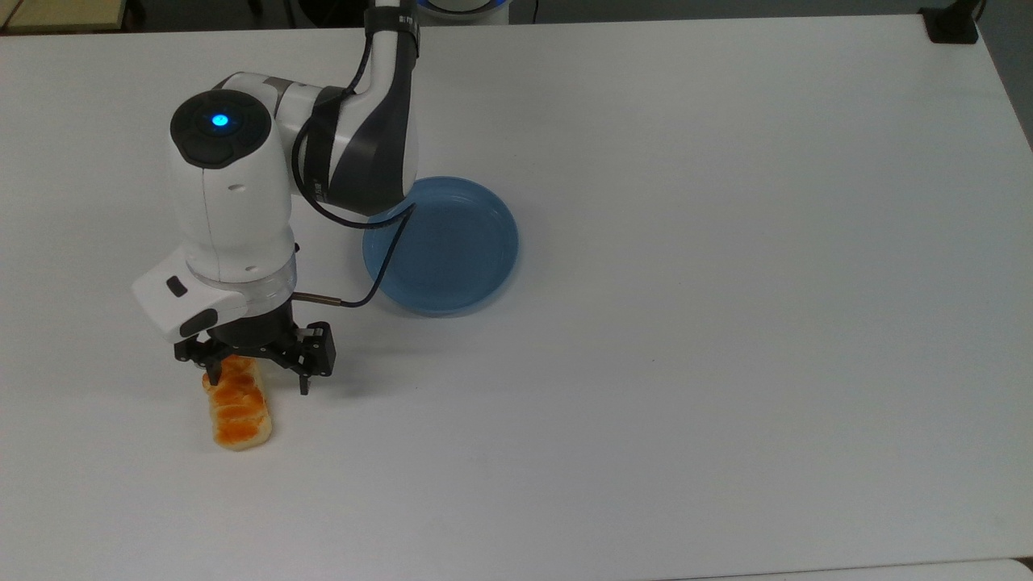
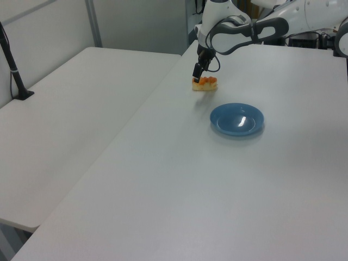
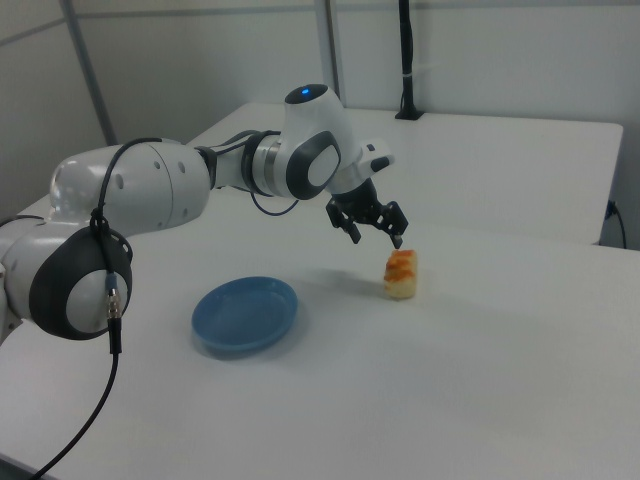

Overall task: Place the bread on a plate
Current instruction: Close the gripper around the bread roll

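End effector [image 1: 257, 379] open, fingers spread over bread [image 1: 236, 410] end; plate [image 1: 441, 244] empty on table [image 1: 726, 323].

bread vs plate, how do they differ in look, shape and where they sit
The bread is an oblong roll with pale sides and a glossy orange-brown segmented top; the plate is round, shallow, plain light blue. The bread is shorter than the plate is wide. The open gripper hangs over one end of the bread, while the plate lies apart to the bread's right in the top view with nothing in it. Both rest on the white table.
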Controlling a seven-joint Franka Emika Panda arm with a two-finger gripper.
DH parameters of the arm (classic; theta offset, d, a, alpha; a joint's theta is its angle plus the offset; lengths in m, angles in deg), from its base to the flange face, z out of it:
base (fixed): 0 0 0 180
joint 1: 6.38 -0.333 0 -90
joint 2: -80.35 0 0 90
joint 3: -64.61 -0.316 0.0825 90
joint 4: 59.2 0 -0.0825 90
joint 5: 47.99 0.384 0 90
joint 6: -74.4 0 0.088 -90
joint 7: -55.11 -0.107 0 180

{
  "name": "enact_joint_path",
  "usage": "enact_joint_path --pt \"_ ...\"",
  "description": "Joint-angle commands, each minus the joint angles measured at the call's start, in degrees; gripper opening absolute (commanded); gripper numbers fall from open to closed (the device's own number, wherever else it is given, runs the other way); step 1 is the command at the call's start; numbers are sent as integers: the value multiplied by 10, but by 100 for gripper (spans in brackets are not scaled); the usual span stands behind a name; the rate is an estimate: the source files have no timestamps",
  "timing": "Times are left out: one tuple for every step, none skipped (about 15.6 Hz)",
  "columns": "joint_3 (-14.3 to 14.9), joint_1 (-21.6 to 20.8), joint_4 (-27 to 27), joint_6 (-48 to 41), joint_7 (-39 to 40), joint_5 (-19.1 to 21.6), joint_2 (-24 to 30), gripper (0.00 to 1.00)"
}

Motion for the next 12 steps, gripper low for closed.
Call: enact_joint_path --pt "4 5 -6 16 -13 -28 -4 100" --pt "4 6 -6 18 -13 -34 -4 100" --pt "8 7 -4 19 -12 -36 -4 100" --pt "12 7 -3 20 -10 -37 -4 100" --pt "16 7 4 20 -9 -41 -4 100" --pt "17 7 5 19 -6 -46 -4 100" --pt "17 7 7 19 1 -51 -5 100" --pt "17 7 11 19 14 -60 -11 100" --pt "17 7 11 19 19 -67 -14 100" --pt "17 7 12 18 22 -71 -15 100" --pt "17 7 14 18 22 -77 -16 100" --pt "17 7 16 18 23 -79 -16 100"
